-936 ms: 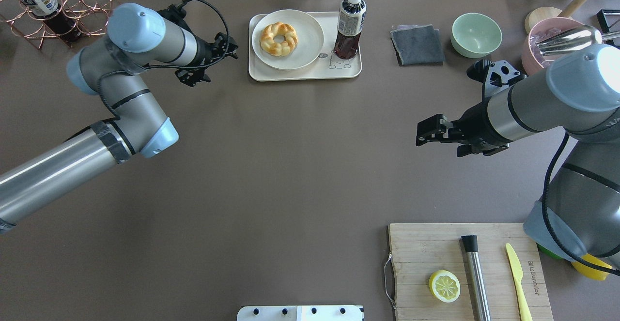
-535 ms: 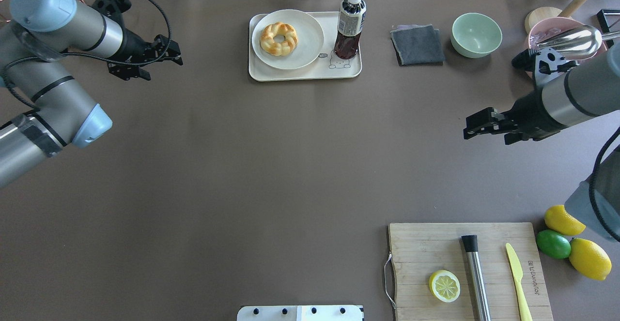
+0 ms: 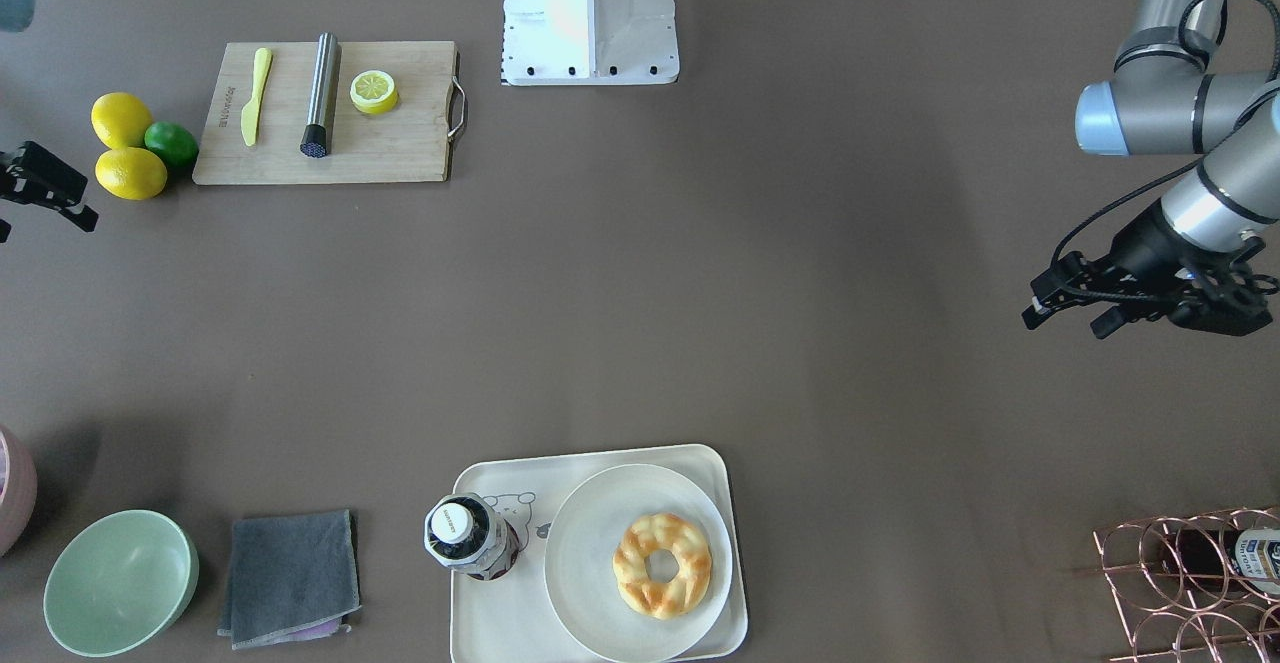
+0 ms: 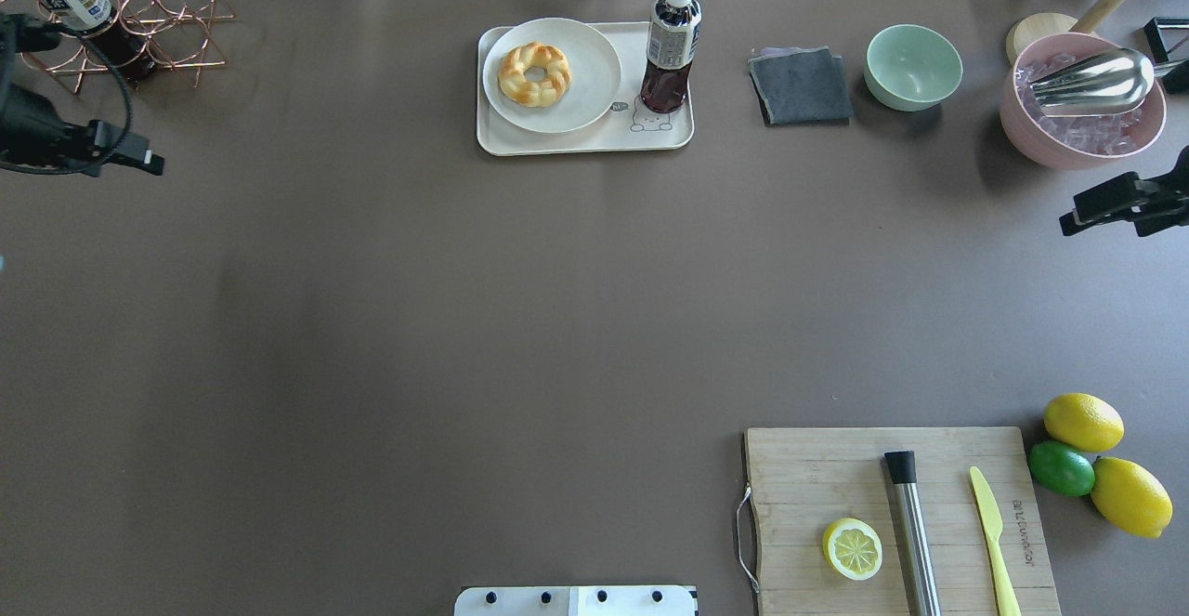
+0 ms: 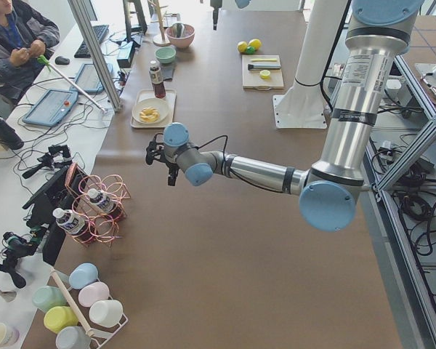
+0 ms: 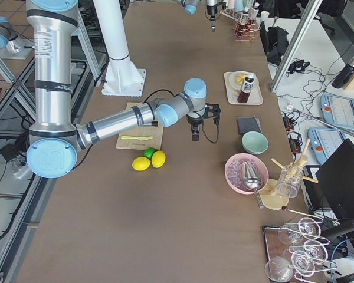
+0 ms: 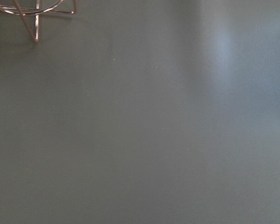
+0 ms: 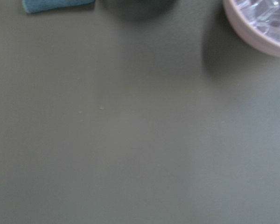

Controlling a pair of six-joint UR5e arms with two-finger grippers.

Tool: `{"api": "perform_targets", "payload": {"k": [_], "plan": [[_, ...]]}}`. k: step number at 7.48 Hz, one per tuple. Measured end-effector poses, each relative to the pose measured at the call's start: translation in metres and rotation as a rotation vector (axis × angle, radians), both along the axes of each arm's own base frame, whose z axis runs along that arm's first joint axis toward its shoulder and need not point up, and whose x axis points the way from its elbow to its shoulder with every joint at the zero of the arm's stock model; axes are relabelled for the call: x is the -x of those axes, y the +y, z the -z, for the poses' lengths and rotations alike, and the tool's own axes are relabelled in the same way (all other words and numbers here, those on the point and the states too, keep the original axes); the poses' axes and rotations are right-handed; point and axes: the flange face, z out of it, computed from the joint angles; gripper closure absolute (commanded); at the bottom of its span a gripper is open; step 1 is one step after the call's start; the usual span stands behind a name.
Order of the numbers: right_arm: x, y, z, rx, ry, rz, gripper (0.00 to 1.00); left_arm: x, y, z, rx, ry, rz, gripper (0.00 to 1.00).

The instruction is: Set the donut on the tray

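Observation:
The donut (image 4: 534, 73) lies on a round white plate (image 4: 585, 86) that rests on the cream tray (image 4: 585, 144) at the table's far middle. In the front-facing view the donut (image 3: 663, 563) and the tray (image 3: 480, 608) are at the bottom. My left gripper (image 4: 125, 156) is open and empty at the table's left edge, far from the tray; it also shows in the front-facing view (image 3: 1065, 318). My right gripper (image 4: 1105, 216) is open and empty at the right edge, and at the left edge of the front-facing view (image 3: 45, 208).
A dark bottle (image 4: 671, 49) stands on the tray beside the plate. A grey cloth (image 4: 801, 86), a green bowl (image 4: 914, 66) and a pink ice bowl (image 4: 1082, 100) stand to the right. A wire rack (image 4: 139, 21) is far left. A cutting board (image 4: 901, 518) with a lemon half is front right.
Both arms have drawn back outward: the left gripper moved left away from the tray, the right gripper moved right to the table's edge. The donut has not moved.

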Motion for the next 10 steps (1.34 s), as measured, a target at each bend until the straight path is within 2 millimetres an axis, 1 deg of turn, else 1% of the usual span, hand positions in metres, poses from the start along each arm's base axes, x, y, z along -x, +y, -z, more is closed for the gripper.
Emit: {"api": "perform_targets", "payload": {"k": [1,2,4,5,6,7,8,9,10], "plan": [[-0.032,-0.007,-0.032,-0.017,0.018,0.007,0.00,0.050,0.021,-0.031,-0.063,-0.018,-0.048,0.02],[-0.061,-0.013,-0.062,-0.027,0.038,0.005,0.00,0.090,0.040,-0.057,-0.111,-0.017,-0.094,0.02],[-0.116,-0.020,-0.129,-0.047,0.081,0.023,0.00,0.152,0.084,-0.105,-0.172,0.000,-0.167,0.02],[-0.137,-0.018,-0.153,-0.058,0.094,0.034,0.00,0.173,0.102,-0.124,-0.187,-0.007,-0.190,0.02],[-0.155,-0.014,-0.169,-0.068,0.103,0.040,0.00,0.188,0.111,-0.134,-0.171,-0.015,-0.202,0.02],[-0.167,-0.011,-0.180,-0.078,0.109,0.046,0.00,0.199,0.114,-0.133,-0.139,-0.028,-0.213,0.02],[-0.174,-0.010,-0.185,-0.084,0.116,0.048,0.00,0.208,0.114,-0.121,-0.101,-0.057,-0.222,0.02],[-0.177,-0.009,-0.188,-0.086,0.123,0.049,0.00,0.217,0.114,-0.111,-0.083,-0.120,-0.235,0.02],[-0.179,-0.009,-0.192,-0.083,0.130,0.050,0.00,0.228,0.114,-0.108,-0.074,-0.186,-0.251,0.02]]}}
